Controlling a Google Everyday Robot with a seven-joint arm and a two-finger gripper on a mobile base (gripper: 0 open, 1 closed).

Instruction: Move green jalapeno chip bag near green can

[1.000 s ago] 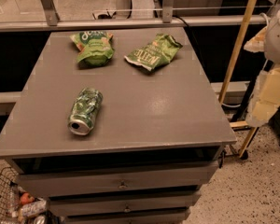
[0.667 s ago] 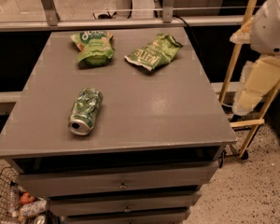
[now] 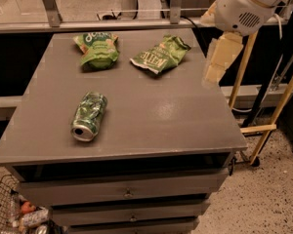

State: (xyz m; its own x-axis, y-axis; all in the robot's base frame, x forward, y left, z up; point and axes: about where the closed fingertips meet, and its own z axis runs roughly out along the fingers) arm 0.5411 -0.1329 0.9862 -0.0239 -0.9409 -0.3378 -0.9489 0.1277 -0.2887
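Item: camera view, single.
Position: raised above the near edge of the counter (image 3: 176, 126), facing forward and steeply down across its grey top to the far rail (image 3: 112, 24).
Range: middling (whole top in frame, drawer fronts (image 3: 127, 191) below, speckled floor (image 3: 263, 199) at right).
Foreground: arm (image 3: 249, 4) large at upper right, gripper (image 3: 214, 71) below it, seen against the counter's right edge.

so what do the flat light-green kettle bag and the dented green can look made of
Flat light-green chip bag: probably thin foil film, wrinkled with dull sheen. Dented green can: likely thin metal, glossy highlights, silver rim. The gripper hangs by the table's right edge.
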